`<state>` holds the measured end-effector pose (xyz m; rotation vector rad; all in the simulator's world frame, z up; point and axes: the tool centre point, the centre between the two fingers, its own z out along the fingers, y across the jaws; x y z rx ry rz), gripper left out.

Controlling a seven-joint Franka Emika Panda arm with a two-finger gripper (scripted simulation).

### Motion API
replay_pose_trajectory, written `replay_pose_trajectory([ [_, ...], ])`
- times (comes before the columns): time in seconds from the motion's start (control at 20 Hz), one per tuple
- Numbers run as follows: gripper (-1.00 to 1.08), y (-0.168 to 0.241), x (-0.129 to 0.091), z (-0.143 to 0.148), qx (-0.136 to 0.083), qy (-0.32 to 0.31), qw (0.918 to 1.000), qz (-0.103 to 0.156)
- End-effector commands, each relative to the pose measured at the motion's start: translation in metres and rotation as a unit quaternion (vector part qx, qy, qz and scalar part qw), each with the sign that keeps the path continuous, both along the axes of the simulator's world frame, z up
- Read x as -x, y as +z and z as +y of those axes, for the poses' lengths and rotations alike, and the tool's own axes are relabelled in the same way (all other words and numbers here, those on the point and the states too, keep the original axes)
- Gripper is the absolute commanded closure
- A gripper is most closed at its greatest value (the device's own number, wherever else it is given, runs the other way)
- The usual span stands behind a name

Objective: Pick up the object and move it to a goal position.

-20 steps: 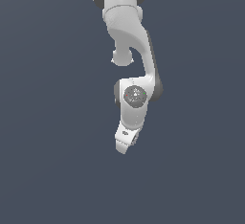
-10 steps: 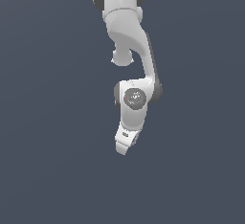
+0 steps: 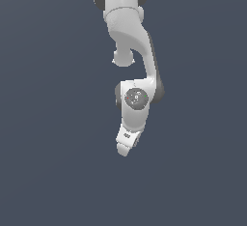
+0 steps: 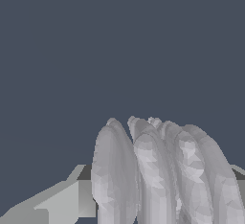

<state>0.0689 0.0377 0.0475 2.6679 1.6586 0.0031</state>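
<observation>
Claw (image 3: 126, 148) slightly lower than 1s ago, obj (image 4: 158, 175) gripped

My arm (image 3: 130, 32) is glossy white with dark grey joints, and a grey disc at my wrist (image 3: 136, 98) carries tiny red and green dots. My hand (image 3: 124, 148) is white too. The object (image 4: 158, 175) is pale grey, ribbed with bumpy, shaded ridges. Everything behind is flat slate blue-grey.
</observation>
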Motion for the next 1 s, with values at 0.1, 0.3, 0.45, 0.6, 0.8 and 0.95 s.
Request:
replay_pose_trajectory([
  [0.1,1.08,0.024,-0.009,0.009,-0.003,0.017,0.9998,-0.01],
  [0.3,1.08,0.065,-0.022,0.024,-0.007,0.047,0.9986,-0.025],
  [0.45,1.08,0.107,-0.034,0.04,-0.012,0.077,0.9961,-0.041],
  [0.6,1.08,0.157,-0.044,0.059,-0.018,0.112,0.9918,-0.059],
  [0.8,1.08,0.228,-0.053,0.086,-0.027,0.162,0.9829,-0.085],
  [0.95,1.08,0.283,-0.056,0.107,-0.034,0.199,0.974,-0.104],
])
